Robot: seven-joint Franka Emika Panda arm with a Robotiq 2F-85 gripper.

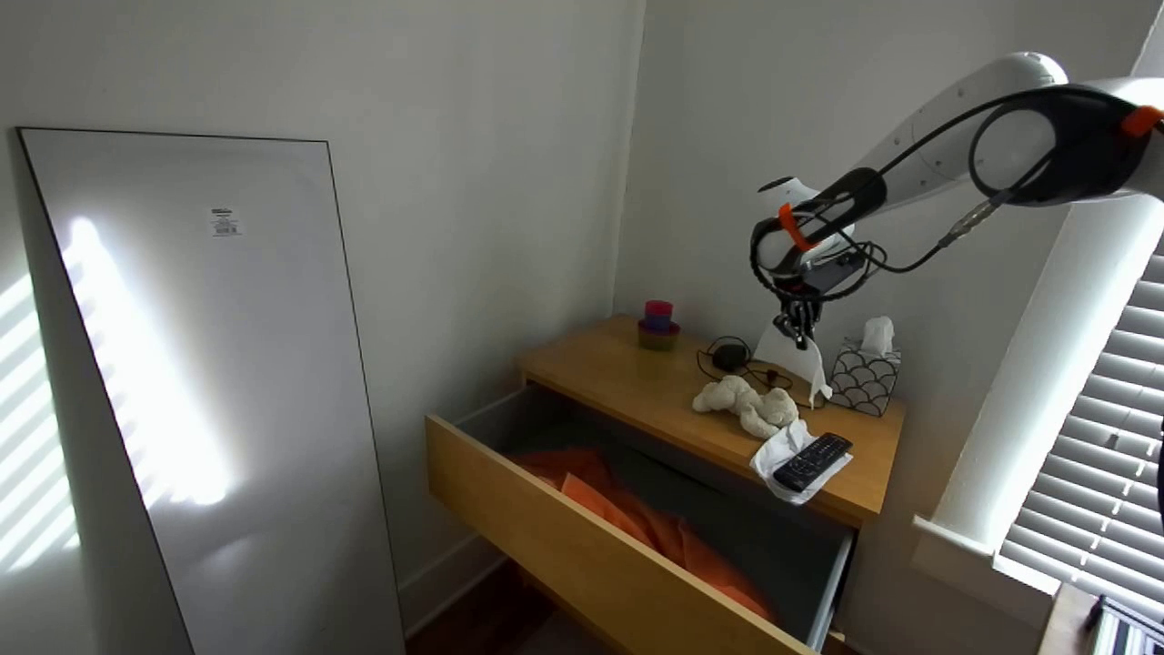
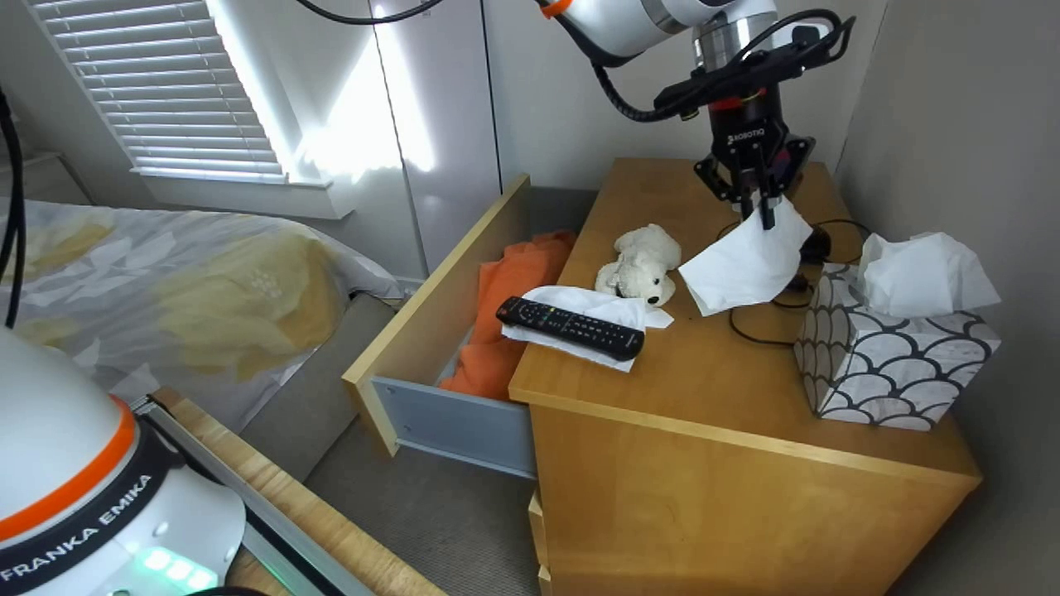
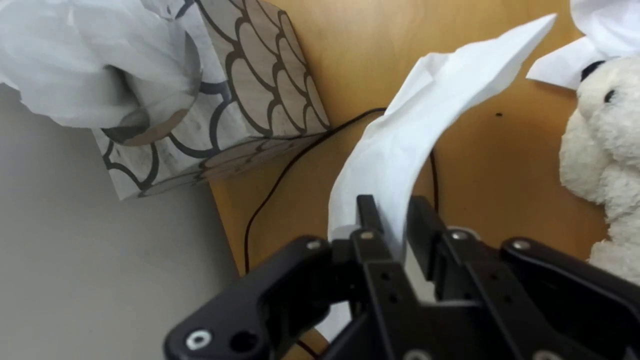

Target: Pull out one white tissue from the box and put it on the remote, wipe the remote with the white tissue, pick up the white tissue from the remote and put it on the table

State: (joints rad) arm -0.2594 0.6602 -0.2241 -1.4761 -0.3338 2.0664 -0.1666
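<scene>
One white tissue (image 1: pixel 787 357) hangs at my gripper (image 1: pixel 795 335) over the table (image 1: pixel 591 364) in an exterior view; the black remote (image 1: pixel 812 462) lies on another white sheet (image 1: pixel 784 446); in an exterior view the fingers (image 2: pixel 768 217) stand slightly parted, the tissue between them seemingly unpinched, near the box (image 2: pixel 898 356); I judge pulling done, laying it on the table in hand, full release left; wiping I cannot confirm; in the wrist view the tissue's long axis slants towards the upper right, its free tip pointing at that sheet beside the plush toy (image 3: pixel 620 150)
</scene>
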